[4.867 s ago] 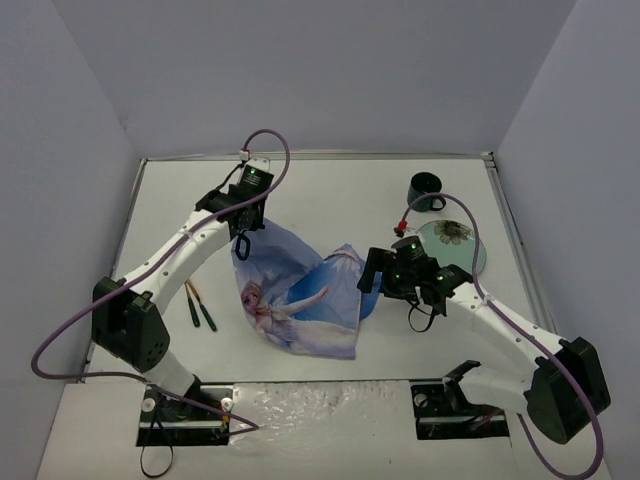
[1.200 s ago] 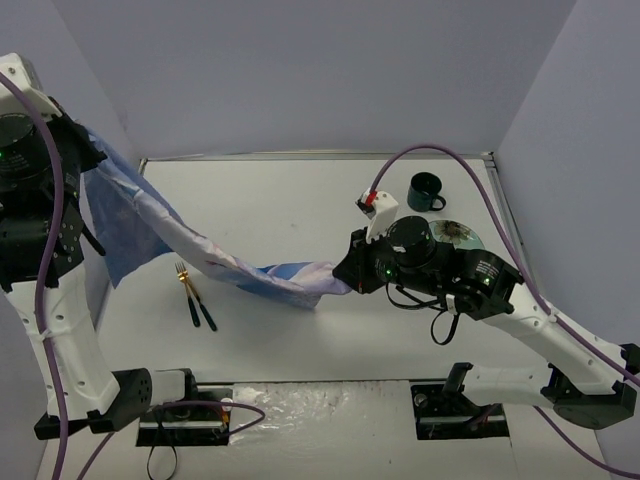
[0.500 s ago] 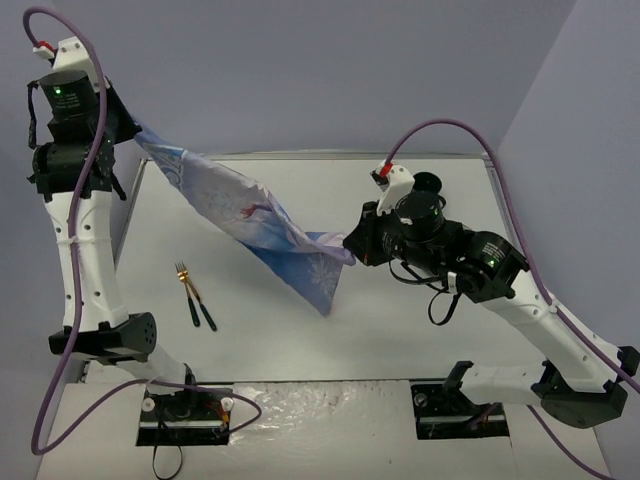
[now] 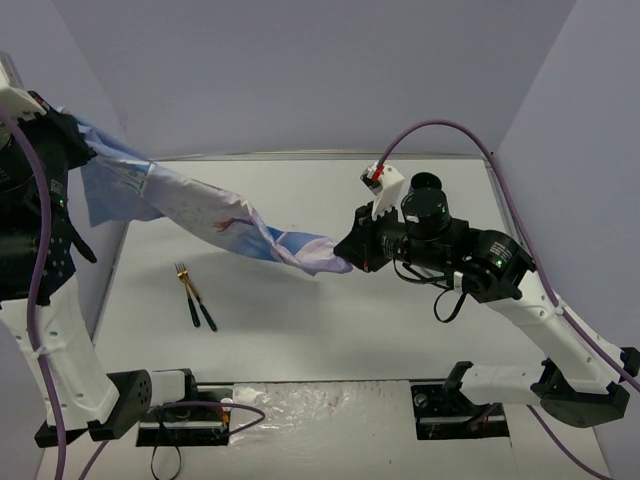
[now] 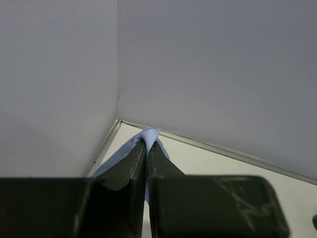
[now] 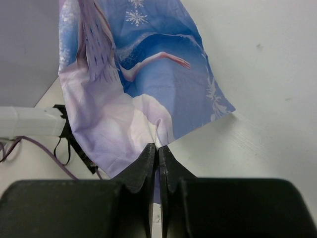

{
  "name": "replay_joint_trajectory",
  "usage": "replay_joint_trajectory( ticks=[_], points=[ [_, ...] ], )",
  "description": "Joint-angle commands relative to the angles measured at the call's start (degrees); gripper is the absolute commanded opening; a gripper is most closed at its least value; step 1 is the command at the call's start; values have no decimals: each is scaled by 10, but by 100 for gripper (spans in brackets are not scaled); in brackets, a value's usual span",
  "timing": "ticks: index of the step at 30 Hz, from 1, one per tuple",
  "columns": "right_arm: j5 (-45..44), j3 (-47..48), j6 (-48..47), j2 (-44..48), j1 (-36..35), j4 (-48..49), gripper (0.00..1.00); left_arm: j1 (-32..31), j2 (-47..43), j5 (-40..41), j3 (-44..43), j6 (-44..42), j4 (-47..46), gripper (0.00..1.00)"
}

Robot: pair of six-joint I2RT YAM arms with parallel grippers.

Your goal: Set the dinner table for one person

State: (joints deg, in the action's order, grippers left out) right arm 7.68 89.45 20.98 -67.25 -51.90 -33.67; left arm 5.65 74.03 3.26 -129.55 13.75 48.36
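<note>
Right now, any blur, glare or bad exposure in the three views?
Top external: even, soft light, no glare, no obvious blur on the cloth, left arm cropped at the frame edge. Left wrist: left gripper dark and soft-focus against flat grey walls. Right wrist: cloth print crisp, right gripper near-black, little detail.

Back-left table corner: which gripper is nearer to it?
Left. The left gripper, shut on one cloth end, is raised near that corner; the right gripper, shut on the other end, hangs over the dinner table's middle, far to the corner's right.
</note>
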Motion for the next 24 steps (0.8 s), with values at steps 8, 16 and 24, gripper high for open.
replay_joint_trajectory(
  ticks=[8, 16, 24],
  points=[
    [102, -9, 26, 8, -22, 34, 0, 1, 77, -56, -43, -56, -26, 0],
    [-24, -130, 104, -2, -4, 36, 0, -93, 210, -4, 71, -57, -112, 0],
    [-57, -249, 118, -18, 58, 63, 0, -124, 391, 29, 53, -10, -141, 0]
  ],
)
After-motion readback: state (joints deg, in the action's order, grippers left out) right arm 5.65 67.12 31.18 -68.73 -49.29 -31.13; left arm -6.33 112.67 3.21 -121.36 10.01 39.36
